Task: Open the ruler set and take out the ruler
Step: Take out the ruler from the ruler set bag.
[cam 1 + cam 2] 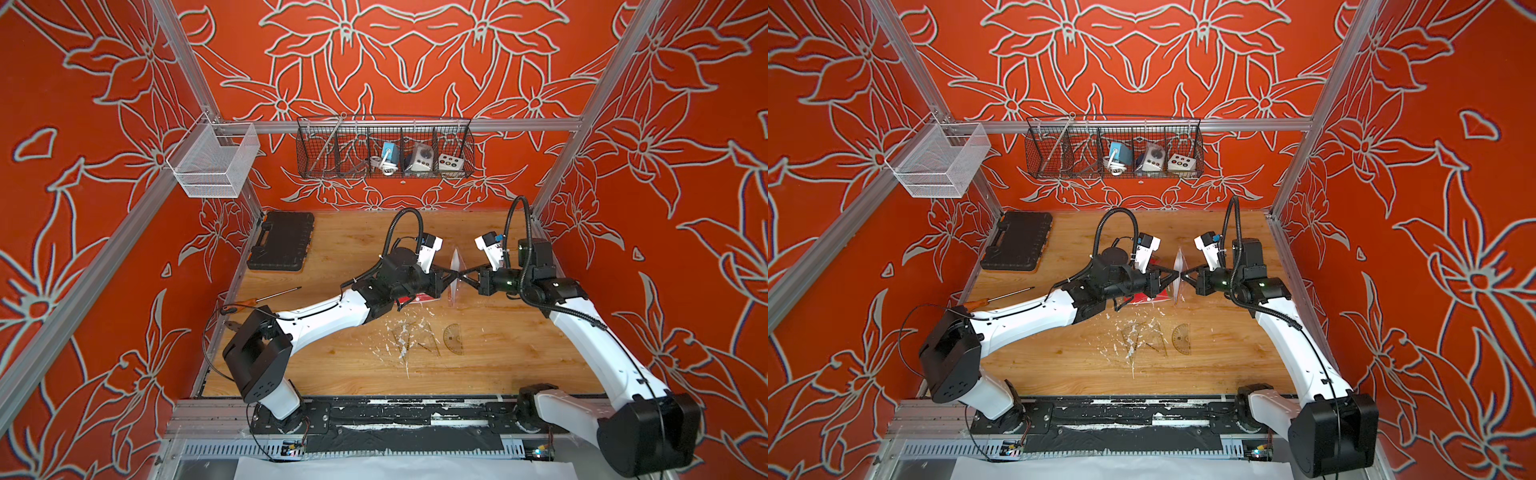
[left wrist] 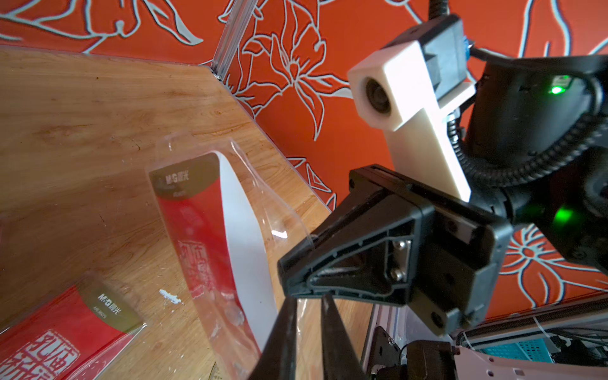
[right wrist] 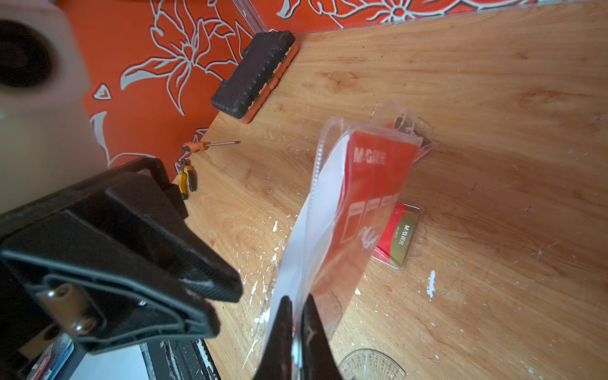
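Observation:
The ruler set (image 1: 456, 266) (image 1: 1179, 266) is a clear plastic pouch with a red and white card inside, held upright above the table's middle, between both arms. My right gripper (image 3: 297, 297) (image 1: 462, 277) is shut on one edge of the pouch (image 3: 362, 204). My left gripper (image 2: 308, 297) (image 1: 452, 275) faces it from the other side. Its fingers stand a narrow gap apart, with the pouch's clear film (image 2: 210, 230) between them. I cannot make out a ruler inside the pouch.
A second red pack (image 1: 424, 297) (image 3: 396, 237) lies flat under the arms. Clear set squares (image 1: 415, 338) and a protractor (image 1: 454, 338) lie nearer the front among white flecks. A black tool case (image 1: 282, 241), a screwdriver (image 1: 270, 296) and pliers (image 3: 187, 177) sit at the left.

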Robot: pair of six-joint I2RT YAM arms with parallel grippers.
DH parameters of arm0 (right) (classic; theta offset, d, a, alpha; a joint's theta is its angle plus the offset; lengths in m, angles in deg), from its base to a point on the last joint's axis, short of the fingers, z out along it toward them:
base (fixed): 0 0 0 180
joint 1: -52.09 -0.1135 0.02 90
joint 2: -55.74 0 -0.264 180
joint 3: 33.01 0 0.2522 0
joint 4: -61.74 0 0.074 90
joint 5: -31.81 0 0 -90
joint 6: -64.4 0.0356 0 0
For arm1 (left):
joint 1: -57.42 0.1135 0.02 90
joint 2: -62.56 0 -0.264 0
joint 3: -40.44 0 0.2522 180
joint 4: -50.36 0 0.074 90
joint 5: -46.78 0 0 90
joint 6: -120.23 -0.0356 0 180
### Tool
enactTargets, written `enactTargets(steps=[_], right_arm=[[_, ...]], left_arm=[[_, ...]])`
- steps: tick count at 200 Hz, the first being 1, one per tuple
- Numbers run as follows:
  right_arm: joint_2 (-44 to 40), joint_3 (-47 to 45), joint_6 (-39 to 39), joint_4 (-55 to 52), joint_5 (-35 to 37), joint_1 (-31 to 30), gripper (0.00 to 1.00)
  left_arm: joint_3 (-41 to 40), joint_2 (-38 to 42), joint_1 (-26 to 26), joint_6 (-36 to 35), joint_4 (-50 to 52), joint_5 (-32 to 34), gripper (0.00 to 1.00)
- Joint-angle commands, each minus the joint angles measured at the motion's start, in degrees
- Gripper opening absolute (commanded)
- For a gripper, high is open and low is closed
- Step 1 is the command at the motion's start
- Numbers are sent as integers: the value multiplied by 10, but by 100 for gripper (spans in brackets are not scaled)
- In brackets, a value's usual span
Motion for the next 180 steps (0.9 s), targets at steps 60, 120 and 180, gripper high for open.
enactTargets(steps=[60, 120, 180], right_arm=[[-11, 1, -6, 2, -3, -4, 0], [-17, 6, -6, 1, -29, -5, 0], [-9, 30, -11, -17, -22, -23, 0]], left_arm=[[21, -33, -4, -14, 30, 35, 14], [23, -48, -4, -12, 31, 52, 15], [36, -78, -4, -5, 24, 35, 17]])
